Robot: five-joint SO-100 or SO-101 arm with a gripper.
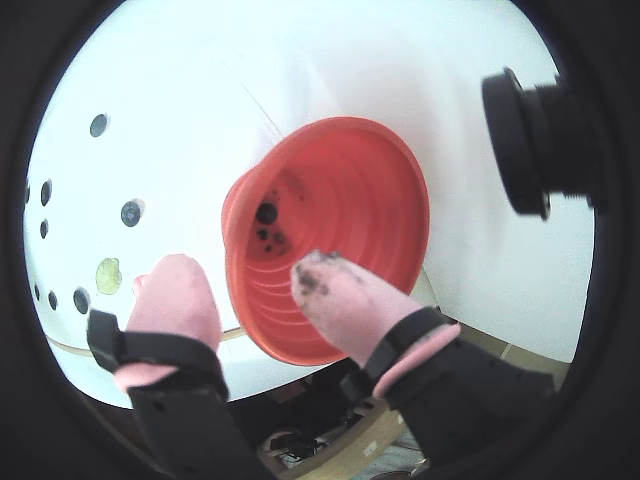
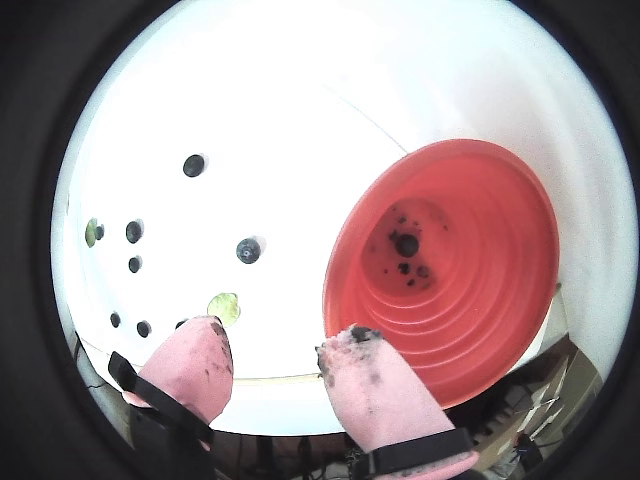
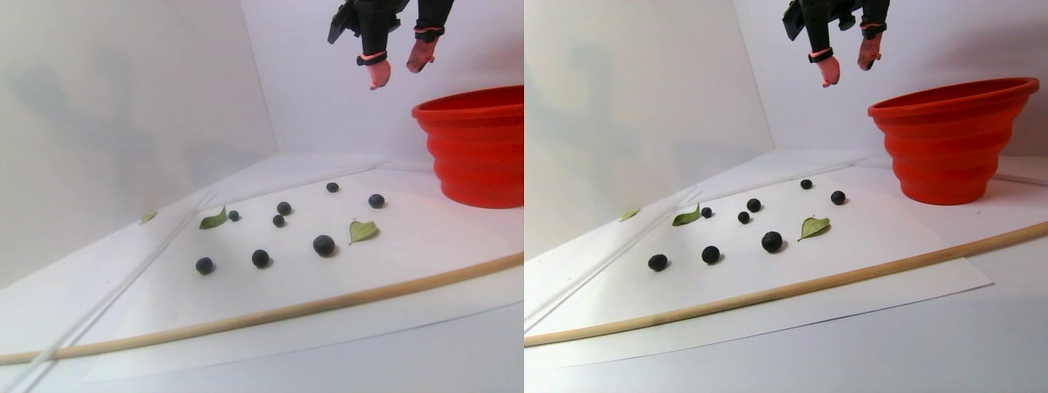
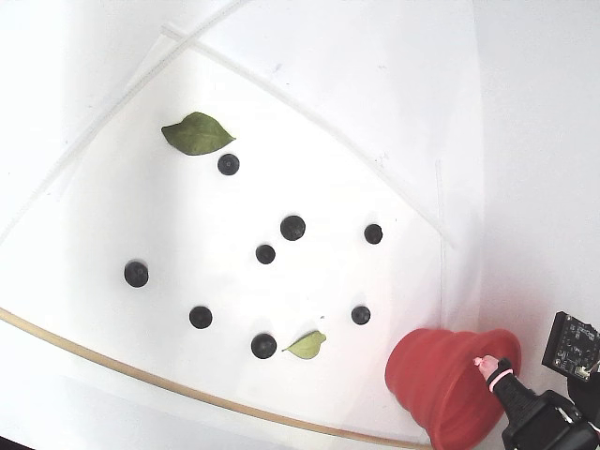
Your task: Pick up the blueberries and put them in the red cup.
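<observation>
The red cup [image 1: 350, 190] [image 2: 480, 300] [image 3: 479, 147] [image 4: 433, 377] stands at the right edge of the white sheet. One blueberry [image 1: 266, 212] [image 2: 406, 244] lies on its stained bottom. Several more blueberries [image 4: 292, 227] [image 3: 323, 244] [image 2: 248, 250] are scattered loose on the sheet. My gripper [image 1: 250, 275] [image 2: 272, 335] [image 3: 399, 72] hangs high in the air, just off the cup's rim. It is open, with nothing between its pink, juice-smeared fingers [image 1: 335, 290]. In the fixed view only one pink fingertip [image 4: 486, 363] shows, over the cup.
Two green leaves [image 4: 197, 134] [image 4: 307, 345] lie among the berries. A thin wooden stick [image 3: 327, 303] [image 4: 141, 375] runs along the sheet's near edge. A black camera [image 1: 530, 140] juts in beside the cup. White walls [image 3: 123, 98] close the back.
</observation>
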